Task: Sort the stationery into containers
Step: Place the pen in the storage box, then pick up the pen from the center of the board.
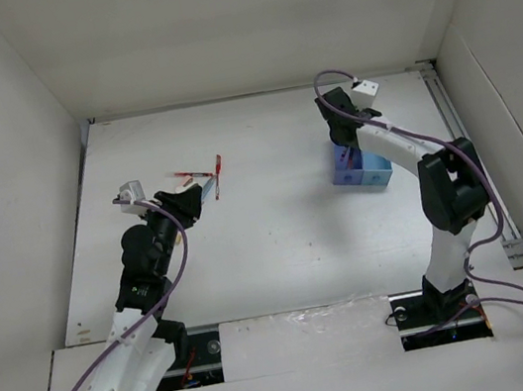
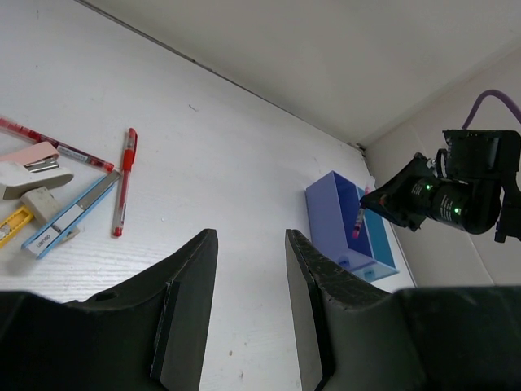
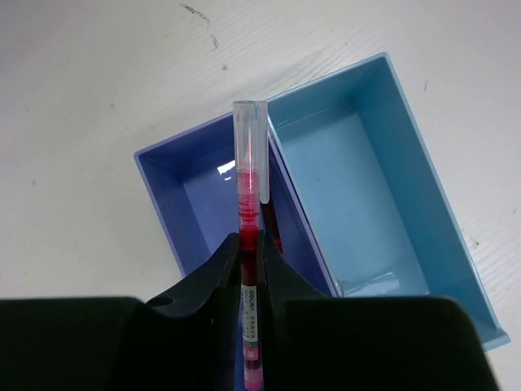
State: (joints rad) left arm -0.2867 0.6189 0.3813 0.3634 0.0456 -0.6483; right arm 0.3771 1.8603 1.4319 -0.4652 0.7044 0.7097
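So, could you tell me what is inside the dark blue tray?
The dark blue tray shows part of another red pen lying in it; the red pen and the right tool holding it hide the rest.

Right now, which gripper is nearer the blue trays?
Right. The right gripper hangs directly above the blue trays, holding a red pen over them. The left gripper, open and empty, is far off beside the loose pens.
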